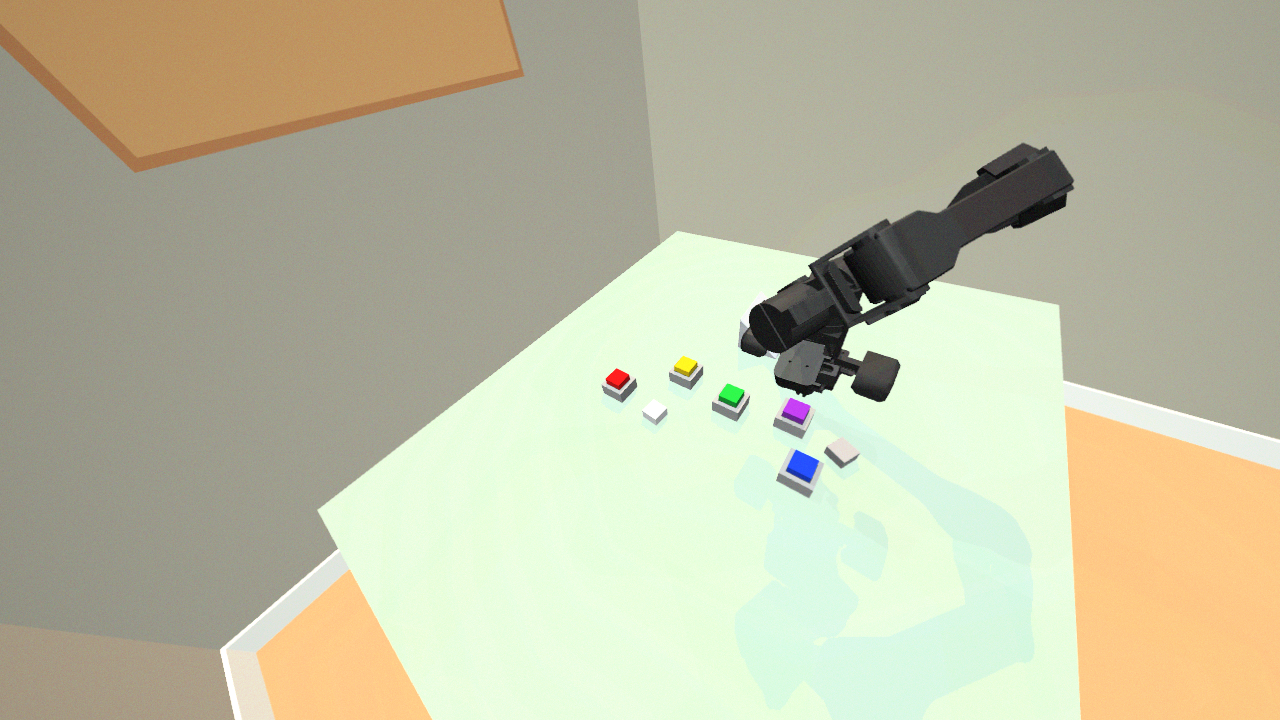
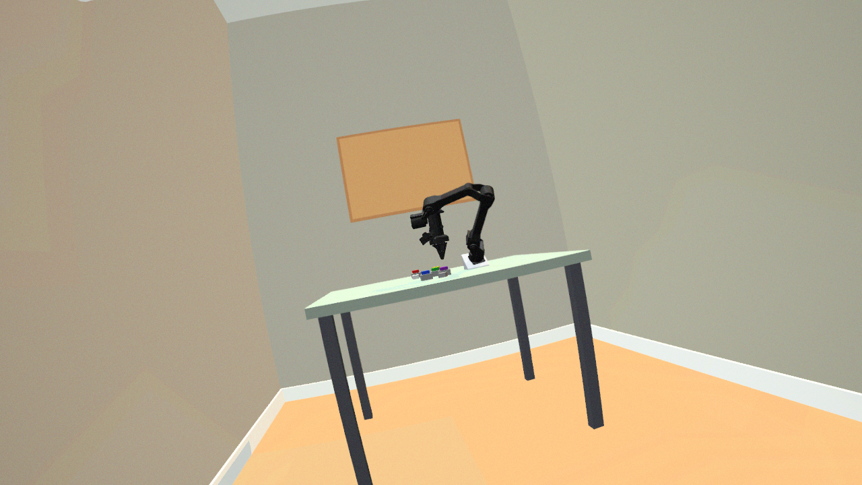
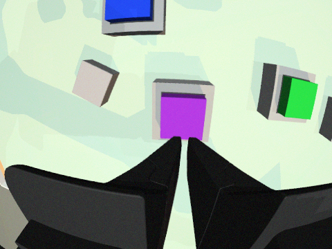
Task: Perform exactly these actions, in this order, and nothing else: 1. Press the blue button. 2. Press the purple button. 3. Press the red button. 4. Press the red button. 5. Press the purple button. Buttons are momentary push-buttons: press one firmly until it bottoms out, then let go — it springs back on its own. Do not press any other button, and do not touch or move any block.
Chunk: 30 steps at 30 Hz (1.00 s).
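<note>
And here the gripper (image 1: 803,390) (image 2: 442,258) (image 3: 184,144) is seen closed up, only a sliver of a gap left at the tips, nothing held between them. It is poised above the purple button (image 1: 795,411) (image 2: 444,268) (image 3: 183,117), clear of the cap, the tips overlapping its near edge in the wrist view. That cap stands proud of its housing, so nothing is being pressed at this instant; whether a purple press is due or just completed cannot be told.

No grasp is called for. The cap is likely to feel firm and springy, smooth enough for an off-centre tip to be skidded across it. The middle should be met squarely, driven straight down to the stop, then released.

Outward now, by the top view! Immediately left of the purple button, the green button (image 1: 731,394) (image 2: 434,269) (image 3: 301,98) must be left alone. Below it, the blue button (image 1: 802,465) (image 2: 425,272) (image 3: 129,10) is seen raised. To its lower right, the greyish block (image 1: 841,450) (image 3: 93,83) lies close by, not to be nudged. Beyond green, up and to the left, the yellow button (image 1: 685,365) is also off limits. Farthest left of the purple button sits the red button (image 1: 617,378) (image 2: 415,271), wanted twice, with the white block (image 1: 654,411) just beside it, so a high crossing would be advised.
</note>
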Tool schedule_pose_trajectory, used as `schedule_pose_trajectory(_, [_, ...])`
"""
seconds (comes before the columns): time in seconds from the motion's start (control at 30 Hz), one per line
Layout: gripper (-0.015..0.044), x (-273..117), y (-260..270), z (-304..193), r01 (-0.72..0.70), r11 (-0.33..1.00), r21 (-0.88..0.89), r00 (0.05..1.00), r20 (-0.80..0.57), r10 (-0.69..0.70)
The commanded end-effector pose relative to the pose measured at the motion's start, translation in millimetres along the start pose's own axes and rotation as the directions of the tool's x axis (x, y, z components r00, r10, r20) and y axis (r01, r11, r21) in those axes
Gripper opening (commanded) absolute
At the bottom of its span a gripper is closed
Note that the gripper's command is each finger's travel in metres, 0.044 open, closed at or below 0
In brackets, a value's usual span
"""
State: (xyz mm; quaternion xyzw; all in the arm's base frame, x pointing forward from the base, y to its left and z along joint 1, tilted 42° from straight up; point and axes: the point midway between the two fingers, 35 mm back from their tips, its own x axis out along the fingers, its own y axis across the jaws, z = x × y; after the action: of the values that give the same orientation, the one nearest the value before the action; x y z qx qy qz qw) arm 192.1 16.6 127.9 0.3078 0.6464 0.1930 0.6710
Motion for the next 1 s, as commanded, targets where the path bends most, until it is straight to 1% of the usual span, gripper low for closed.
schedule_pose_trajectory(0.0, [0.002,-43.0,0.0,1.3,0.025,1.0,0.015,0.999,0.046,-0.025])
schedule_pose_trajectory(0.07, [0.002,-53.1,0.4,-0.2,0.029,0.999,0.022,0.998,0.053,-0.03])
schedule_pose_trajectory(0.23, [0.002,-53.7,-0.8,1.2,0.029,0.999,0.022,0.998,0.053,-0.03])
schedule_pose_trajectory(0.33, [0.002,-62.1,-19.2,20.7,0.036,0.999,0.022,0.998,0.048,-0.037])
schedule_pose_trajectory(0.5, [0.002,-75.6,-69.6,58.2,0.045,0.999,0.021,0.998,0.036,-0.045])
schedule_pose_trajectory(0.67, [0.002,-81.2,-131.6,85.8,0.046,0.999,0.017,0.999,0.023,-0.046])
schedule_pose_trajectory(0.8, [0.002,-78.7,-187.1,99.2,0.041,0.999,0.012,0.999,0.011,-0.042])
schedule_pose_trajectory(0.97, [0.002,-66.8,-259.4,104.2,0.027,1.0,-0.005,1.0,0.005,-0.027])
